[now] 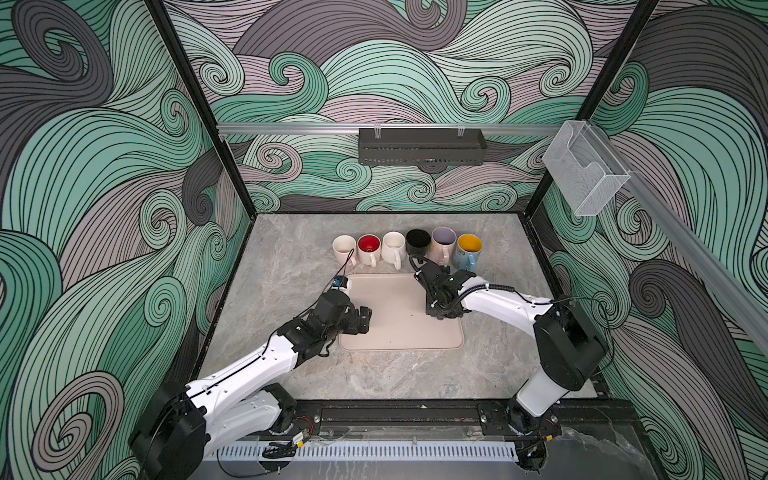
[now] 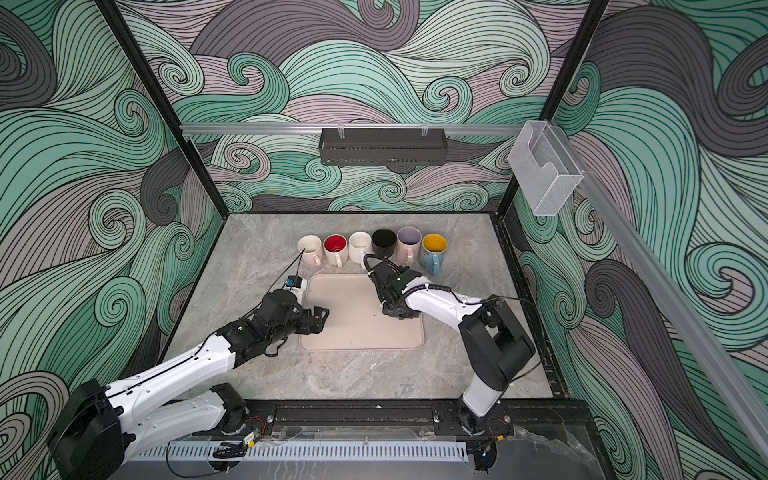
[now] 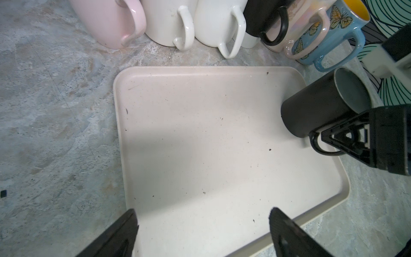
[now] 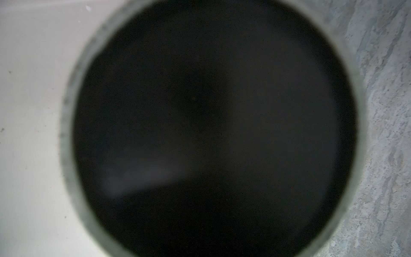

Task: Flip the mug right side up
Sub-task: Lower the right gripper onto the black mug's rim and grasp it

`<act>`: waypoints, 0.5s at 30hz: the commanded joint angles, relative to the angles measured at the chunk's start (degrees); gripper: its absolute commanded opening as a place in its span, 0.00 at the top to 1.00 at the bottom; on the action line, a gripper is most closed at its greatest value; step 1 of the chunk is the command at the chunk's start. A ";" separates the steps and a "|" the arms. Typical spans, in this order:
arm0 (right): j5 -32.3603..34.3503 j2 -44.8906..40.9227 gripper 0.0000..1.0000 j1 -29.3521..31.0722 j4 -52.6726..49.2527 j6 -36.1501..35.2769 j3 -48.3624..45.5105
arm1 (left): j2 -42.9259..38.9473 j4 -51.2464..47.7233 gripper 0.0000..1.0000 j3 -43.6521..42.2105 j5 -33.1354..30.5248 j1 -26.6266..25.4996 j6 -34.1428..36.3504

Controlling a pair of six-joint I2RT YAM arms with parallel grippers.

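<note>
The black mug [image 3: 318, 106] with a grey inside hangs tilted over the right edge of the beige tray [image 3: 200, 133], its base low against the tray and its mouth turned up. My right gripper [image 3: 347, 138] is part open at the mug's handle. In the right wrist view the mug's dark mouth [image 4: 211, 122] fills the frame and hides the fingers. In both top views the right gripper [image 1: 440, 309] [image 2: 397, 311] covers the mug. My left gripper [image 3: 203, 222] [image 1: 365, 318] is open over the tray's left side and holds nothing.
Several upright mugs stand in a row behind the tray, from a pink one [image 1: 344, 246] to a blue one with a yellow inside [image 1: 468, 247], handles toward the tray. A black rack [image 1: 422, 146] and a clear bin [image 1: 584, 166] hang on the walls.
</note>
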 commanded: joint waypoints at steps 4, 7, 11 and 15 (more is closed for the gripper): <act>-0.73 -1.51 0.75 -1.07 2.19 -1.76 -1.12 | 0.32 -0.44 0.07 2.83 0.92 0.31 -0.85; 0.08 -2.67 0.91 -1.35 2.49 -2.60 -1.75 | 0.43 -0.54 0.07 2.84 0.97 0.32 -0.95; 0.96 -4.16 1.00 -1.43 3.28 -4.34 -2.47 | 1.22 -0.16 0.07 2.90 1.14 0.31 -1.10; -0.47 -8.05 1.00 -1.43 7.72 -7.82 -4.38 | 1.97 0.29 0.07 2.99 1.32 0.31 -1.46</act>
